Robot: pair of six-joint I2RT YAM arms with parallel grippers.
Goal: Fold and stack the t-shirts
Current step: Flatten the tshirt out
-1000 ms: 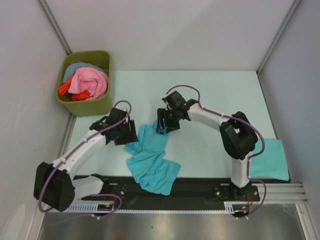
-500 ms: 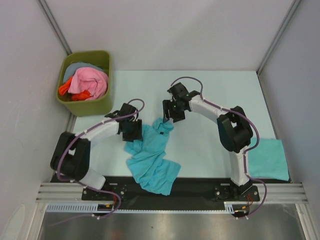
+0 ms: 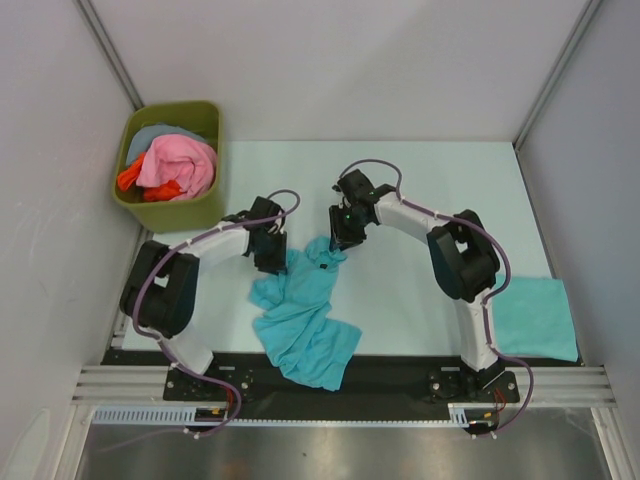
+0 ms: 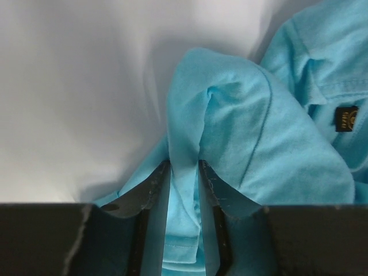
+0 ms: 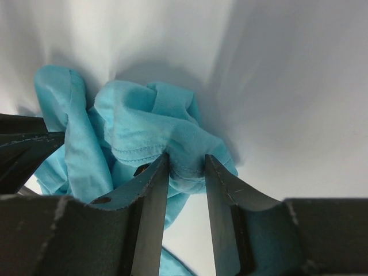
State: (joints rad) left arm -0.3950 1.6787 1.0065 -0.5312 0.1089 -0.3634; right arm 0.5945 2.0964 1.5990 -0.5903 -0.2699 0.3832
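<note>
1. Both arms have stretched farther out over the worktop (image 3: 430, 190) than a second ago. Both claws have narrowed from a wide stance onto teal cloth.
2. Nearest, at centre, the crumpled t-shirt (image 3: 303, 325) lies in a loose heap. Its near end laps onto the black base plate (image 3: 400, 382).
3. At the near right edge, beside the right arm's base, the folded t-shirt (image 3: 535, 318) lies flat. It is well apart from the crumpled one.
4. The left claw (image 4: 183, 171) sits at the far left corner of the crumpled t-shirt. Its fingers are pressed in on a raised fold of the fabric, which stands up between them.
5. A small black tag (image 4: 345, 118) shows on the cloth to the right of that fold.
6. The right claw (image 5: 185, 165) sits at the far tip of the same t-shirt. It pinches a bunched ridge with a stitched hem, and the cloth rises off the worktop there.
7. Farthest, at the far left corner, stands the olive-green bin (image 3: 185, 215). It holds a pink garment (image 3: 180, 163), an orange piece (image 3: 130, 178) and pale blue cloth (image 3: 152, 135).
</note>
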